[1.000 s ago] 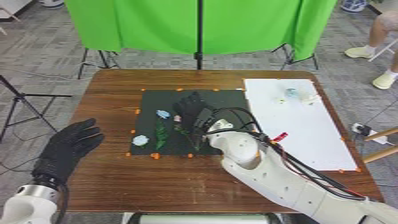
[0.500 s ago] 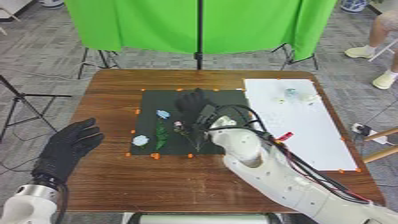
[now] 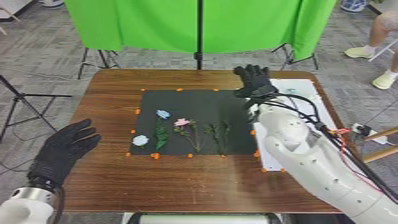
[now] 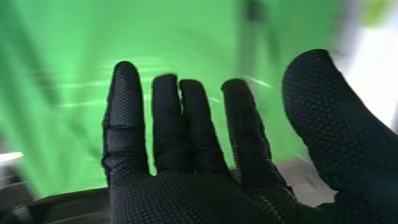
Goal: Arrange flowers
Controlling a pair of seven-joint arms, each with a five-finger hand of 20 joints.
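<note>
In the head view my right hand is open above the far edge of the table, between the dark mat and the white board. On the mat lie a pale blue flower at the near left, a blue flower with a leafy green stem, a pink flower and green stems to its right. My left hand rests open off the mat's left side. In the right wrist view my right hand has straight fingers, nothing held.
The brown wooden table carries orange markers round the mat and board. Behind its far edge hangs a green cloth on a black stand. My right forearm crosses the board, covering much of it.
My right hand has moved from over the mat toward the far right, above the table's far edge. The pink flower and the stems beside it are now uncovered. The left hand has barely moved.
</note>
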